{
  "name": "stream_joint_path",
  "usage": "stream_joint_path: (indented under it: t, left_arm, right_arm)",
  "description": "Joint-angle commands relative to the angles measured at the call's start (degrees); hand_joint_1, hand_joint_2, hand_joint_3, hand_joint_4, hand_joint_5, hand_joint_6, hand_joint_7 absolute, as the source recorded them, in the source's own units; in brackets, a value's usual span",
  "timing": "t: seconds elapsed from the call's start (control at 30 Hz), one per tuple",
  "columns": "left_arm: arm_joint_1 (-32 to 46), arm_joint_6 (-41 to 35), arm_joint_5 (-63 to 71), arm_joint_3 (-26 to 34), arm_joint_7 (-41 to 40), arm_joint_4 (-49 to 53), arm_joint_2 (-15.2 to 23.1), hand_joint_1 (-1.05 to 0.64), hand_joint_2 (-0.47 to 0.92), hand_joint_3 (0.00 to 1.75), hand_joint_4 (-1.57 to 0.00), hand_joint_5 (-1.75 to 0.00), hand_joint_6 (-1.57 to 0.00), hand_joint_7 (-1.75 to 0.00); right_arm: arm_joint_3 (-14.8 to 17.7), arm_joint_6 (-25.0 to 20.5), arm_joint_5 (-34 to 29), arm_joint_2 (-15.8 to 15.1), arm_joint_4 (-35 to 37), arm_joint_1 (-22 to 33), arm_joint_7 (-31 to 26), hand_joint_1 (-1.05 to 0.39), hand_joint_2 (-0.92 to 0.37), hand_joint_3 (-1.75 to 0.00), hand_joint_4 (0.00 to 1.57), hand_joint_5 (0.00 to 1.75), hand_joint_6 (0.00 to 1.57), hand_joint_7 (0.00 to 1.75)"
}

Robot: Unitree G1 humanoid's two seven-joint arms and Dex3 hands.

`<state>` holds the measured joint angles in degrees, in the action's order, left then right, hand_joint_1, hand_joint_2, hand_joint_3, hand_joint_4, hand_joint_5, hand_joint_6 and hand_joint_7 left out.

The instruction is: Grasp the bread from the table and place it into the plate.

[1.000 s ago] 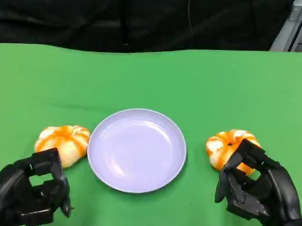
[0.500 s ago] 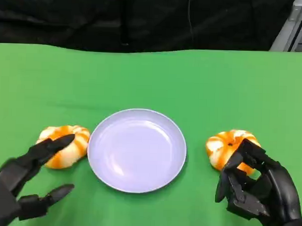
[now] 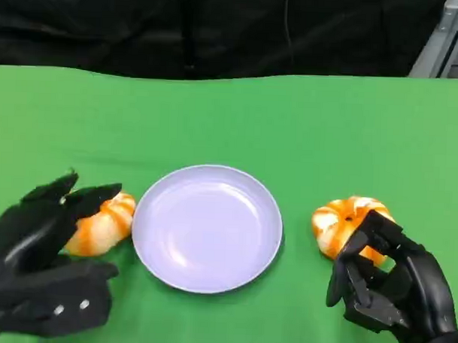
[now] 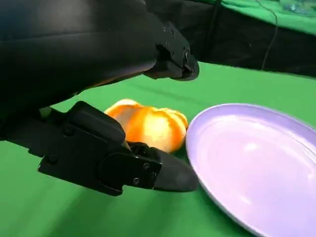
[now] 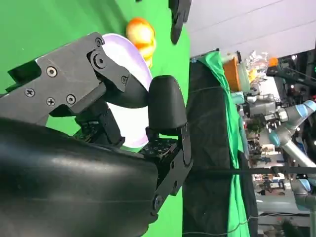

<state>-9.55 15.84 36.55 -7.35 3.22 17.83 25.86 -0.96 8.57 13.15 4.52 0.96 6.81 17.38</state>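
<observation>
A lilac plate (image 3: 208, 227) sits mid-table. One orange-and-white bread (image 3: 103, 221) lies just left of it, another bread (image 3: 348, 219) just right. My left hand (image 3: 45, 267) is open, its fingers (image 3: 89, 195) reaching over the left bread's near side. In the left wrist view that bread (image 4: 148, 126) lies between the upper fingers (image 4: 170, 54) and the thumb (image 4: 153, 173), beside the plate (image 4: 256, 158), with no clear contact. My right hand (image 3: 387, 286) has its fingers curled in, holding nothing, and overlaps the right bread's near edge. The right wrist view shows this hand (image 5: 98, 148), the plate (image 5: 138, 69) and the far bread (image 5: 140, 34).
The green table (image 3: 231, 119) stretches open behind the plate to a black backdrop. A metal frame (image 3: 444, 36) stands at the far right corner.
My left hand has opened from a curled pose and moved forward, so its fingers now reach over the left bread. The right hand, plate and both breads have stayed put.
</observation>
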Motion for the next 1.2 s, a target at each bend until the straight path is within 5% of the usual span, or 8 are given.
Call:
stream_joint_path:
  t: [0.03, 0.63, 1.2]
  left_arm:
    - [-5.4, 1.0, 2.1, -3.4, -2.6, 8.1, 1.5, -0.81, 0.92, 0.12, -0.09, -0.03, -0.35, -0.02]
    - [-23.0, 3.6, 5.4, -15.2, -9.2, 35.8, -0.7, -0.83, 0.92, 0.21, -0.13, -0.03, -0.37, -0.01]
    - [-25.1, 5.1, 4.1, -18.3, -10.9, 44.4, -2.2, -0.76, 0.92, 0.19, -0.18, -0.03, -0.38, -0.01]
  right_arm:
    - [0.3, 0.5, 0.4, -0.4, 0.4, -0.3, -0.2, -0.11, -0.59, -1.14, 0.84, 1.75, 0.61, 1.75]
    - [-0.5, 0.3, -0.3, -0.2, -0.8, 0.3, -1.3, -0.1, -0.58, -1.16, 0.83, 1.75, 0.61, 1.75]
    - [-0.8, 0.1, -0.3, -0.3, -1.0, 0.3, -1.8, -0.12, -0.58, -1.16, 0.84, 1.75, 0.62, 1.75]
